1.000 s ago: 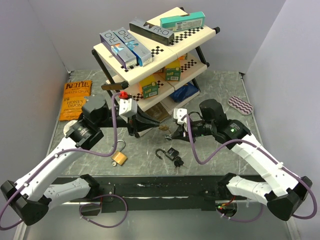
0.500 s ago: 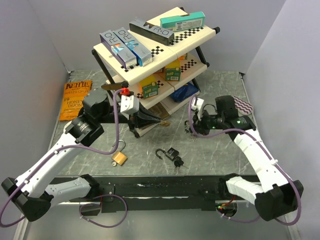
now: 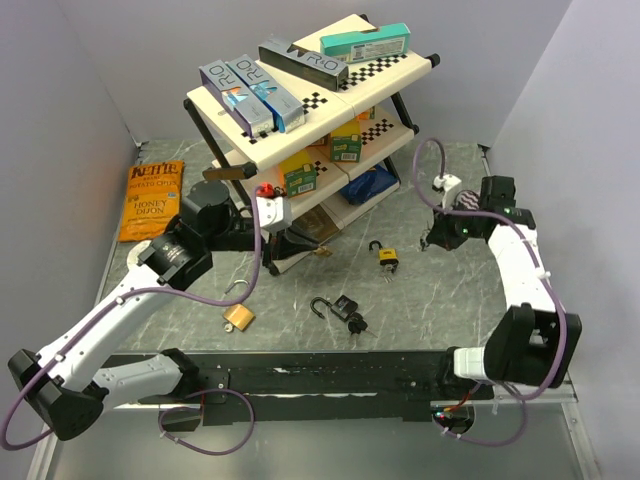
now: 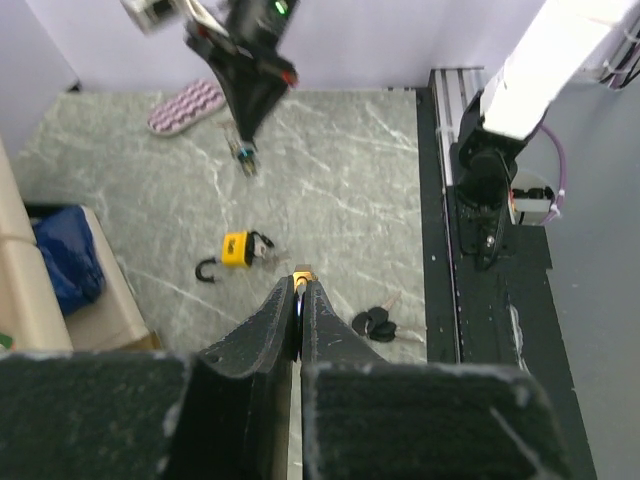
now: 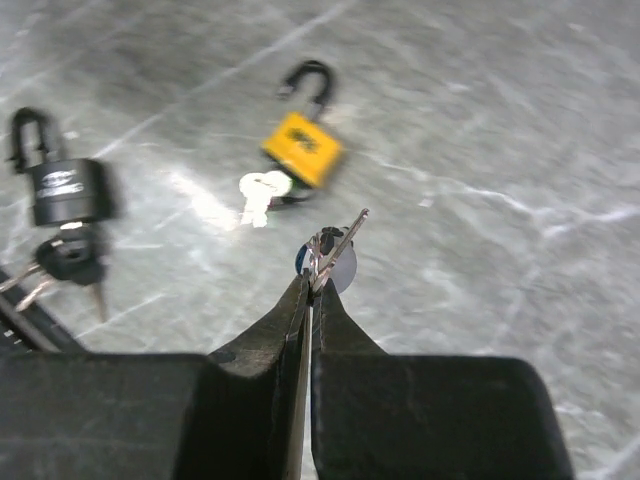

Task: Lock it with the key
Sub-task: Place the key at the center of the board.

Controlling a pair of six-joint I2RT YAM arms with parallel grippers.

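My right gripper (image 5: 310,285) is pinched tight on a small silver key (image 5: 340,238), up off the table (image 3: 450,300) to the right of the yellow padlock (image 3: 386,257). That padlock lies flat with its loop looking open and a pale key (image 5: 258,190) touching its bottom end. My left gripper (image 4: 300,290) sits left of the padlock, squeezed closed on a tiny gold bit (image 4: 300,272). Far left of the padlock, the orange bag (image 3: 152,200) reads "KETTLE" and "HONEY DIJON"; the boxes (image 3: 250,95) behind it read "R.O".
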